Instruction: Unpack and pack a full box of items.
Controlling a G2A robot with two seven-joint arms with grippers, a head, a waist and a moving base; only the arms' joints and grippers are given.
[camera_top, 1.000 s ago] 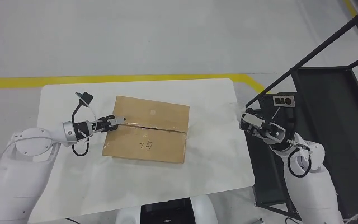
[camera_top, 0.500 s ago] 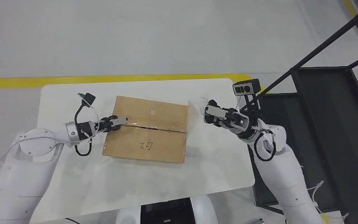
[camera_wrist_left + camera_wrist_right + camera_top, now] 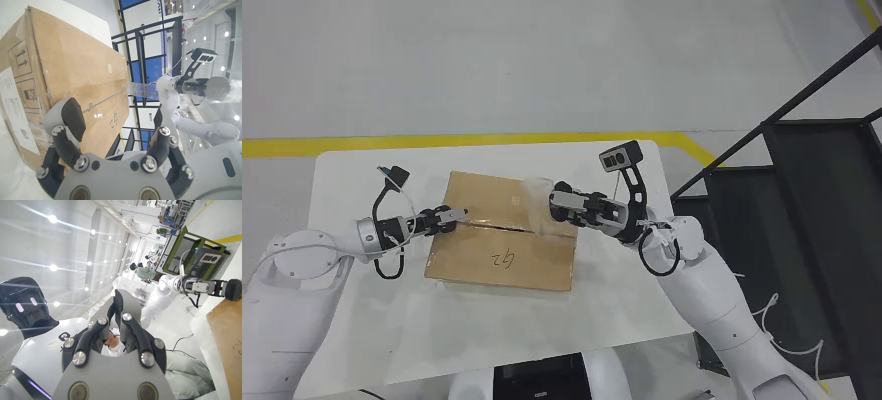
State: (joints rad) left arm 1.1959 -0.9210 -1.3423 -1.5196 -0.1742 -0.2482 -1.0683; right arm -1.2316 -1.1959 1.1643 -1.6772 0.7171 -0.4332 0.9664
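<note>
Pinched closed on a strip of clear tape (image 3: 140, 88) at the right gripper (image 3: 554, 197), peeled up from the right end of the seam on the cardboard box (image 3: 507, 235). Spread open at the left gripper (image 3: 452, 215), one pad over the lid by the seam's opposite end, gripping nothing. Box mid-table, flaps down.

Likely trouble: tearing or slipping of the tape under a steep or jerky pull; dragging or tilting of the box, given so light a hold-down.

Bare table (image 3: 632, 290) to the right and front for peeling; back edge near the box; black rack (image 3: 822, 200) well apart.
</note>
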